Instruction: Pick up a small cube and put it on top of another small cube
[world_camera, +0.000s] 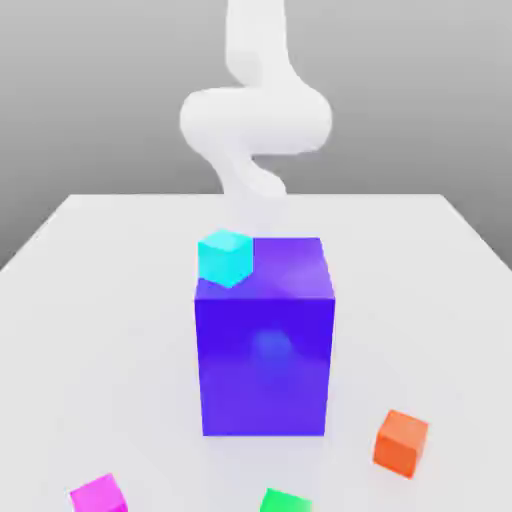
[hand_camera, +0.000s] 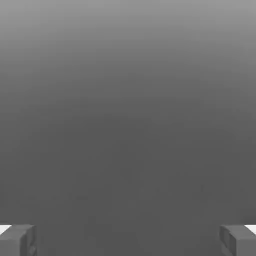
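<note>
Gripper (hand_camera: 128, 240) fingers (hand_camera: 17, 240) spread wide, nothing between them. Magenta cube (world_camera: 99, 494) and green cube (world_camera: 285, 500) sit on the table (world_camera: 100, 300) apart, probably far from the fingers, past the blue-purple block (world_camera: 265, 340) carrying a cyan cube (world_camera: 224, 257).

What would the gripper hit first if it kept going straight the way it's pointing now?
Nothing, as far as the hand view shows: between the open jaws of the gripper lies plain grey ground with no cube ahead. Depth is unclear, so how far that stays free is uncertain.
</note>
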